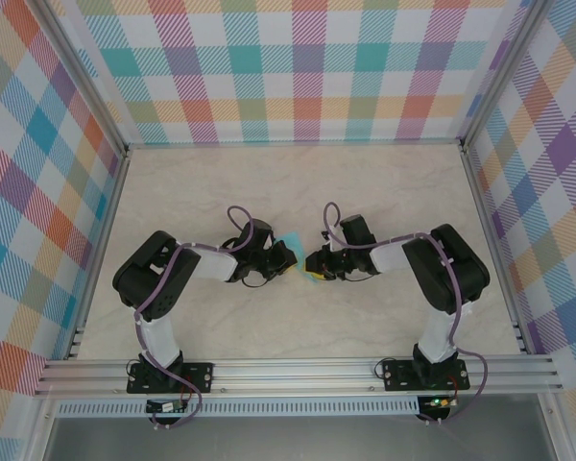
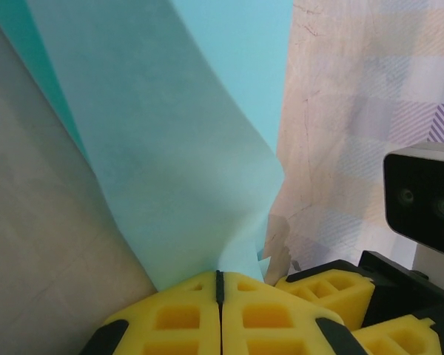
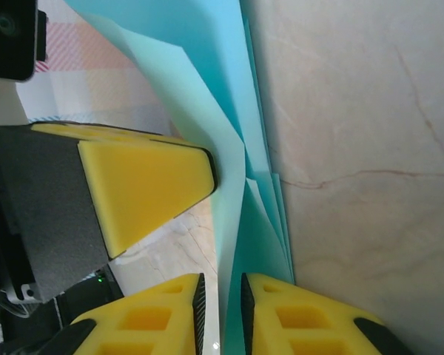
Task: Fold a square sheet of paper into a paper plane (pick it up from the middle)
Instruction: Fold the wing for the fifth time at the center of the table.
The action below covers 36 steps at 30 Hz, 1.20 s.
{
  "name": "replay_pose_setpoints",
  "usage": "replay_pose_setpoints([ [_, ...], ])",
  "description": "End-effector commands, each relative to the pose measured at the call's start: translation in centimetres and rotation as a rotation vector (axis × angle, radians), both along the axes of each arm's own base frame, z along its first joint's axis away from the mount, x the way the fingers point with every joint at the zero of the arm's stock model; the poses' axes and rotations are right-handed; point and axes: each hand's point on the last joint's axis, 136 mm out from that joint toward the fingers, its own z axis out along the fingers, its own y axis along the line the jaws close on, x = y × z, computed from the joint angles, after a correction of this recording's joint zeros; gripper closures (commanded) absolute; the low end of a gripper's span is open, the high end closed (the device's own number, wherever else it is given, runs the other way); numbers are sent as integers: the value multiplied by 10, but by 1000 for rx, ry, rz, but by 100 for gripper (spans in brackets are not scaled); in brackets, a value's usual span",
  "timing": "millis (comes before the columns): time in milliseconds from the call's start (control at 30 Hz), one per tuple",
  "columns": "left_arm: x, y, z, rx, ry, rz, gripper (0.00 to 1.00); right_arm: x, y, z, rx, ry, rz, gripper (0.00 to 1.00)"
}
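The turquoise sheet of paper (image 2: 170,148) is folded into several layers (image 3: 263,244) and resting on the table between both arms. Whether it has the shape of the paper plane I cannot tell. My left gripper (image 2: 220,275) is shut on its lower edge, pads pressed together. My right gripper (image 3: 222,279) stands narrowly open, and the paper's edge runs through the gap without being pinched. In the top view the left gripper (image 1: 286,254) and right gripper (image 1: 312,261) meet tip to tip at the table's middle, with the paper (image 1: 294,240) between them.
The marble-patterned table (image 1: 365,182) is walled by checked panels (image 1: 307,67) at the back and sides. An aluminium rail (image 1: 298,370) runs along the near edge. One yellow finger (image 3: 144,185) of the left gripper sits close beside the right jaws.
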Motion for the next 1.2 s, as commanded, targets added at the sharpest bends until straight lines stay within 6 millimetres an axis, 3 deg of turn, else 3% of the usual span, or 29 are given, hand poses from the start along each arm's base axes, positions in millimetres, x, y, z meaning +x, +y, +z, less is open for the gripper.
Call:
replay_pose_setpoints([
  [0,-2,2,-12,54,19,-7,94,-5,-7,1,-56,-35,56,77],
  [167,0,0,-6,42,6,-12,94,-10,-4,-1,-55,-33,94,80],
  [333,5,-5,14,14,-30,-22,93,-13,-4,-7,-49,-4,90,92],
  [567,3,-4,37,-20,-88,-25,90,-13,-4,-11,-27,25,35,94],
  [833,-13,-3,32,-63,-95,-34,90,-11,-3,-11,25,60,-16,98],
  [1167,-15,-19,25,-74,-100,-71,91,-5,-3,-1,97,52,-61,100],
])
